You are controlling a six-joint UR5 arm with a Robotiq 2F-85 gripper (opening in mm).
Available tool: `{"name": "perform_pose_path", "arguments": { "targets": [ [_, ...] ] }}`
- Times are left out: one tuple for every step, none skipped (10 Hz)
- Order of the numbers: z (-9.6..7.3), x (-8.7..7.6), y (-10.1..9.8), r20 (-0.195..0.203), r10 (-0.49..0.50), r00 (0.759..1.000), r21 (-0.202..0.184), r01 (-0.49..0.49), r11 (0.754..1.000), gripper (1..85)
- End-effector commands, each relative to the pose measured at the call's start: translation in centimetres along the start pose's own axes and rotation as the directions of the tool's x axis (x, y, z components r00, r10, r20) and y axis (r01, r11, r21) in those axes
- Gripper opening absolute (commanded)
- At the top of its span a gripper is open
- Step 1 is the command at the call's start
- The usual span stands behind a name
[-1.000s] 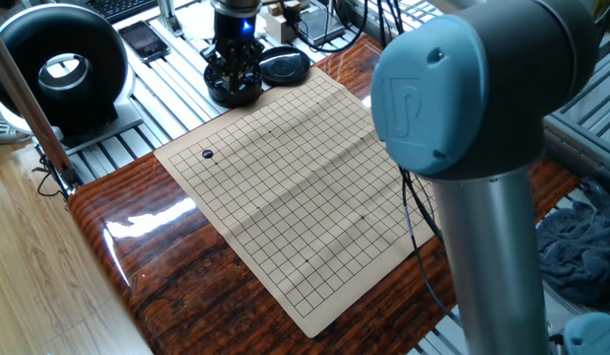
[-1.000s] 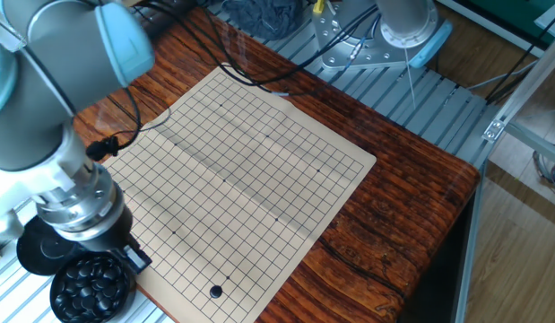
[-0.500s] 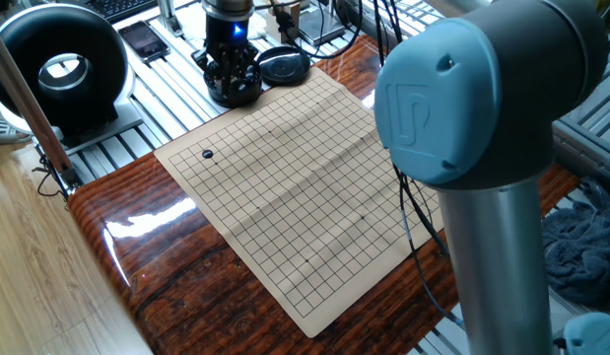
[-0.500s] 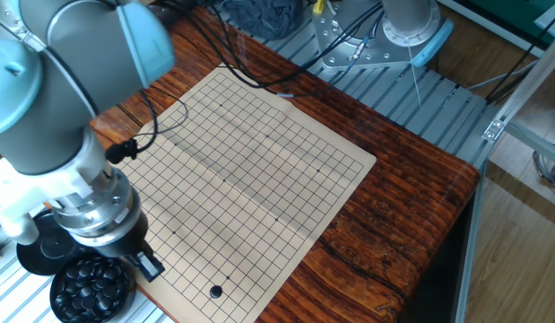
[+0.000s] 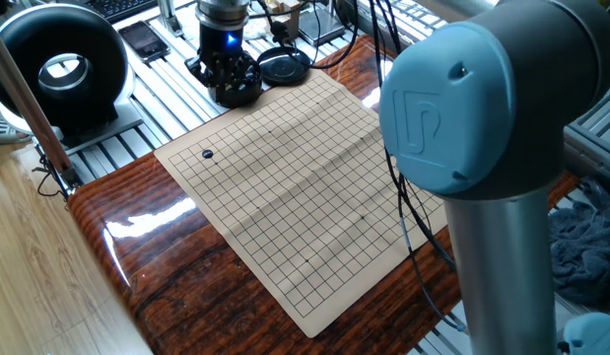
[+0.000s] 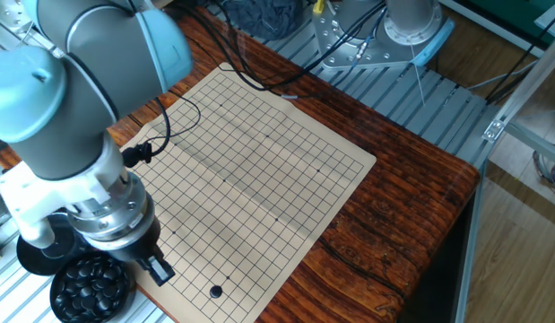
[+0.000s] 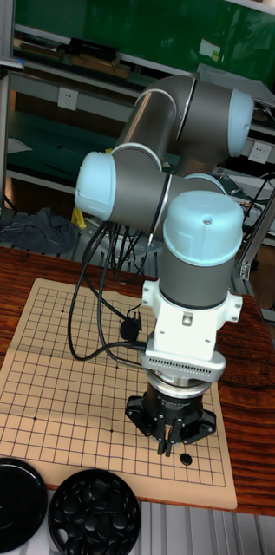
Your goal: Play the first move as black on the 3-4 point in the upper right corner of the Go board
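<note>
The Go board (image 5: pixel 295 187) lies flat on the wooden table. One black stone (image 5: pixel 208 154) sits on a grid point near one of its corners, also visible as the stone (image 6: pixel 215 291) and the stone (image 7: pixel 186 459). My gripper (image 5: pixel 226 77) hangs above the board's edge beside the bowl of black stones (image 6: pixel 91 285), apart from the placed stone. In the tall view the gripper (image 7: pixel 166 444) points down with its fingertips close together. Whether anything sits between them is too small to tell. The wrist hides most of it in the other fixed view, where one finger (image 6: pixel 159 267) shows.
A black lid (image 5: pixel 285 67) lies beside the bowl, seen again as the lid (image 7: pixel 11 506). A round black device (image 5: pixel 60 67) and a phone (image 5: pixel 144 37) are off the board's far side. Cables (image 6: pixel 259 76) trail across the board's edge.
The gripper has shifted slightly. The black stone on the board has stayed put.
</note>
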State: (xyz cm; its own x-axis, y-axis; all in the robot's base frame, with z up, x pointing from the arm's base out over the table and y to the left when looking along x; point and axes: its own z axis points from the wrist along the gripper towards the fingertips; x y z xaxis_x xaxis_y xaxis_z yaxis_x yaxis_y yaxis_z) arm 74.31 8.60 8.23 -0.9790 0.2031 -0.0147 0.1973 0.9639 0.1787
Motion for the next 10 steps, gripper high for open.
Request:
{"name": "perform_pose_path", "arguments": {
  "targets": [
    [0.0,-0.1,-0.5,0.012,-0.013,1.0,0.025,0.013,1.0,1.3],
    [0.0,0.2,-0.8,-0.002,-0.025,1.0,0.035,0.025,0.999,1.3],
    [0.0,0.6,-1.7,-0.017,-0.034,0.999,0.07,0.036,0.997,1.3],
    [-0.1,0.6,-2.6,-0.017,-0.04,0.999,0.106,0.041,0.994,1.3],
    [-0.1,0.1,-3.0,-0.002,-0.053,0.999,0.121,0.053,0.991,1.3],
    [-0.2,0.0,-3.4,0.002,-0.051,0.999,0.136,0.05,0.989,1.3],
    [-0.2,-0.2,-3.6,0.011,-0.041,0.999,0.144,0.039,0.989,1.3],
    [-0.3,-0.6,-4.0,0.023,-0.06,0.998,0.16,0.055,0.985,1.3],
    [-0.4,-0.8,-4.5,0.025,-0.089,0.996,0.18,0.083,0.98,1.3],
    [-0.4,-0.8,-4.6,0.019,-0.113,0.993,0.185,0.108,0.977,1.3]
  ]
}}
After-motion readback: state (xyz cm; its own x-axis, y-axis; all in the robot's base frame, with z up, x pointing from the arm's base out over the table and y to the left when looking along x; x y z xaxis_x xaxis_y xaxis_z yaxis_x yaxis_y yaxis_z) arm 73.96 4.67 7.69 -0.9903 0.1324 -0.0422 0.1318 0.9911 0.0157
